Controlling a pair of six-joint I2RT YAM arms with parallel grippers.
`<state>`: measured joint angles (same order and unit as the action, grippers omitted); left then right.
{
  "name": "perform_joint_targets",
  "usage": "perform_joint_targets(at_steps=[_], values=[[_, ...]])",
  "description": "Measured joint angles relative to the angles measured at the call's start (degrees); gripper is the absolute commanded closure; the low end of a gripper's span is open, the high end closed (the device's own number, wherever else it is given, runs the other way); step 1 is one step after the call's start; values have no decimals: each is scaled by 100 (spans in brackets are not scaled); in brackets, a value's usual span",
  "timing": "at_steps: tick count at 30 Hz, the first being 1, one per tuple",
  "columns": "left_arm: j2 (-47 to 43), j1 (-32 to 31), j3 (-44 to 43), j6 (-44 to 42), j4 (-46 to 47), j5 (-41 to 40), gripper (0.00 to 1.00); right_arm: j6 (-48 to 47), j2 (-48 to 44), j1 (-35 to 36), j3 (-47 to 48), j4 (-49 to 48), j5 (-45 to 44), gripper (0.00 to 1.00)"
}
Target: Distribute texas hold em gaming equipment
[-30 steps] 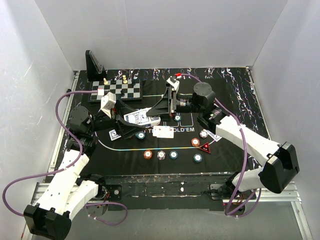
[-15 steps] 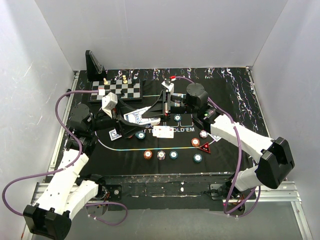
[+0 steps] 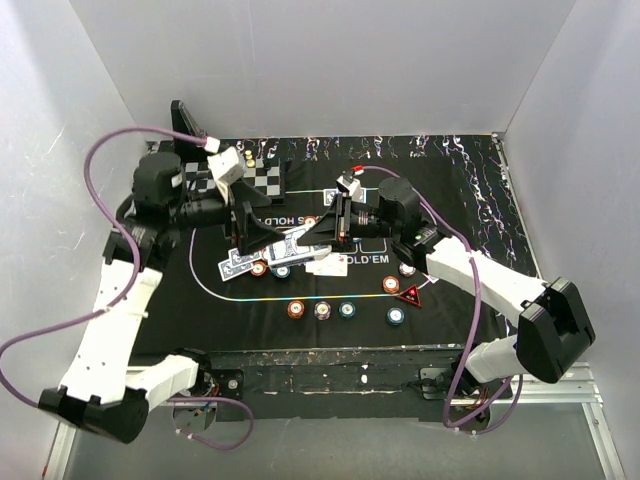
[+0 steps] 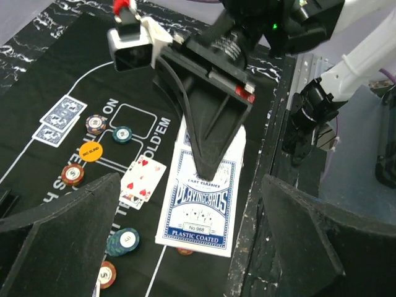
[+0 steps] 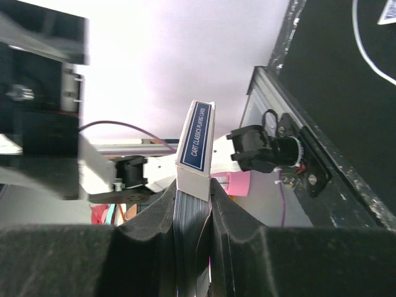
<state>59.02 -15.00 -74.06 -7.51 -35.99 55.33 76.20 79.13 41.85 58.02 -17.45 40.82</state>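
Note:
A blue-and-white playing card box [image 4: 199, 201] hangs above the black Texas Hold'em mat [image 3: 450, 200]. My right gripper [image 3: 312, 234] is shut on its upper end, and the box [image 5: 197, 142] stands up between its fingers [image 5: 235, 216]. My left gripper [image 4: 190, 180] is open, one finger on each side of the box and apart from it. Blue-backed cards [image 4: 60, 117], a face-up hearts card [image 4: 143, 178], a yellow disc [image 4: 91, 151] and poker chips [image 3: 322, 310] lie on the mat. A red triangular marker [image 3: 409, 295] sits right of the chips.
A black-and-white chessboard [image 3: 262, 182] with pieces stands at the back left, a black stand [image 3: 187, 128] behind it. White walls enclose the table. The mat's front edge [image 3: 330, 350] runs just below the row of chips.
My right gripper closed on the card box. My left gripper then opened off it, and the left arm rose and swung toward the back left.

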Motion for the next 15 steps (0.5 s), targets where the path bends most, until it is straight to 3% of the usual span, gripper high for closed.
perform_joint_targets(at_steps=[7,10,15], values=[[1692,46,-2332,-1121,-2693,-544,2,-568,341,-50,-81,310,-13,85],[2623,201,-2992,-1429,-3307,-470,2,-776,608,-66,-81,437,-15,85],[3399,811,-2863,-1357,-3554,-98,2,-1064,927,-127,-81,669,-17,85]])
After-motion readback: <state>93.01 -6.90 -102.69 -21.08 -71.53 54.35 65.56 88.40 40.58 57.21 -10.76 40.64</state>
